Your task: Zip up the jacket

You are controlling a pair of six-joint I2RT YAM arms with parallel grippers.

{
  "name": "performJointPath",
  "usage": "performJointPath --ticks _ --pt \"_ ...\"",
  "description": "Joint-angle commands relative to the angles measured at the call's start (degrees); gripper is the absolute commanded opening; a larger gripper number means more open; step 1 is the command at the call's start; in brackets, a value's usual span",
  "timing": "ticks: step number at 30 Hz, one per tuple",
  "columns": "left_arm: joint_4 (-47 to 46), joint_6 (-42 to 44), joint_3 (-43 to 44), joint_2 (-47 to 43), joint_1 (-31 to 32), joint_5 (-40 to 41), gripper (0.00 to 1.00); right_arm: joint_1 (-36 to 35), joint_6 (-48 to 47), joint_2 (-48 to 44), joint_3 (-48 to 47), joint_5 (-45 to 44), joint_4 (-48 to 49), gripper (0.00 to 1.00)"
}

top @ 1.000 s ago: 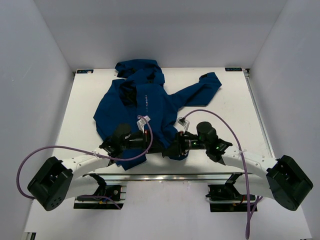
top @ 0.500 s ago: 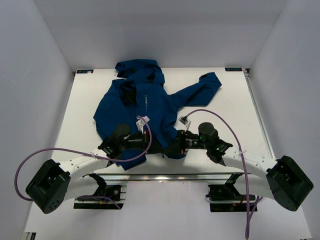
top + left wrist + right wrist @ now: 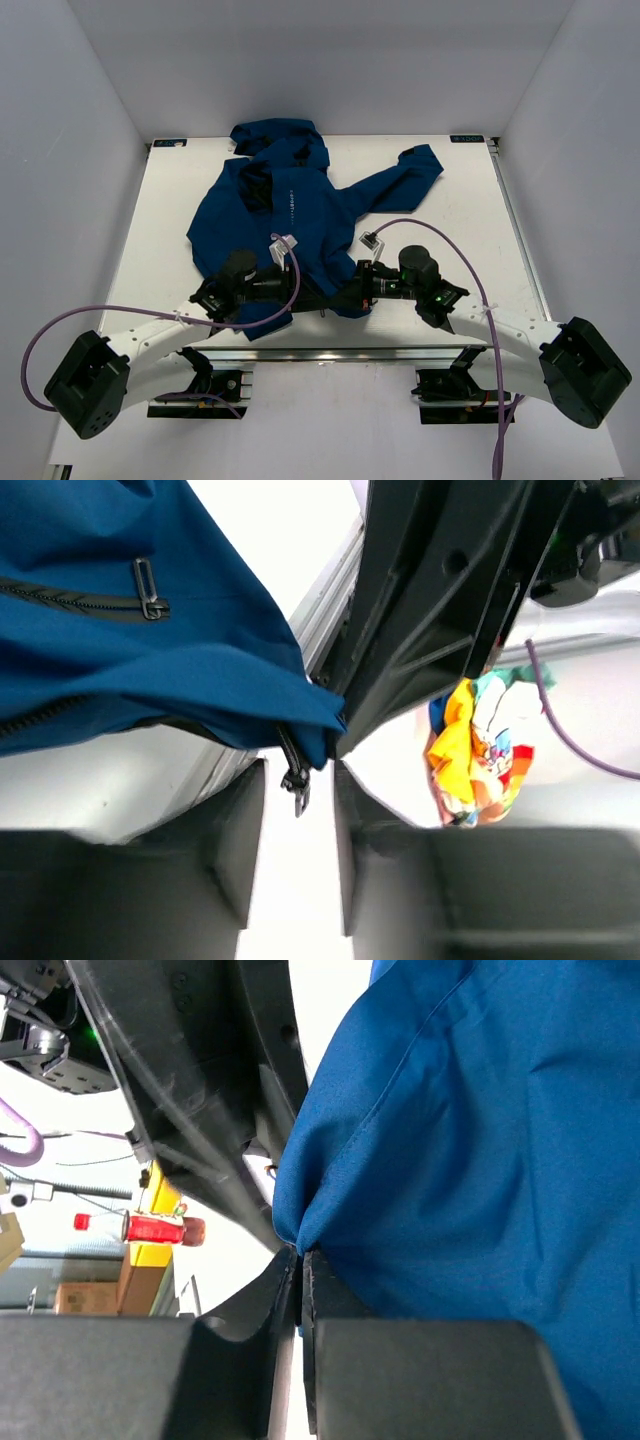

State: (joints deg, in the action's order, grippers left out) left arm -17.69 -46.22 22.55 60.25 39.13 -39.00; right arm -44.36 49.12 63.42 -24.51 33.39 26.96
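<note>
Right end effector (image 3: 300, 1260) newly tight on jacket (image 3: 450, 1160)

The desk (image 3: 460, 200) is white and flat. A blue jacket (image 3: 290, 215) lies rumpled across its left and middle.

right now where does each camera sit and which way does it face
top: above and behind the arms, looking down on the table and jacket; left arm and right arm show.
left wrist: on the left arm, looking along the open left gripper at the jacket's hem and a zipper pull.
right wrist: on the right arm, looking along the right gripper, shut on the hem.
shared: all three show the jacket.
</note>
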Motion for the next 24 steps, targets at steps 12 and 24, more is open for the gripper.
performJointPath --ticks 12,24 --pt "-8.31 -2.21 2.50 3.20 0.33 -0.63 0.83 0.06 -4.65 -1.19 -0.98 1.94 -2.61 0.00" --pt "-10.79 -1.77 3.65 6.29 0.33 -3.10 0.08 0.06 -3.77 -1.19 -0.62 0.72 -2.26 0.00"
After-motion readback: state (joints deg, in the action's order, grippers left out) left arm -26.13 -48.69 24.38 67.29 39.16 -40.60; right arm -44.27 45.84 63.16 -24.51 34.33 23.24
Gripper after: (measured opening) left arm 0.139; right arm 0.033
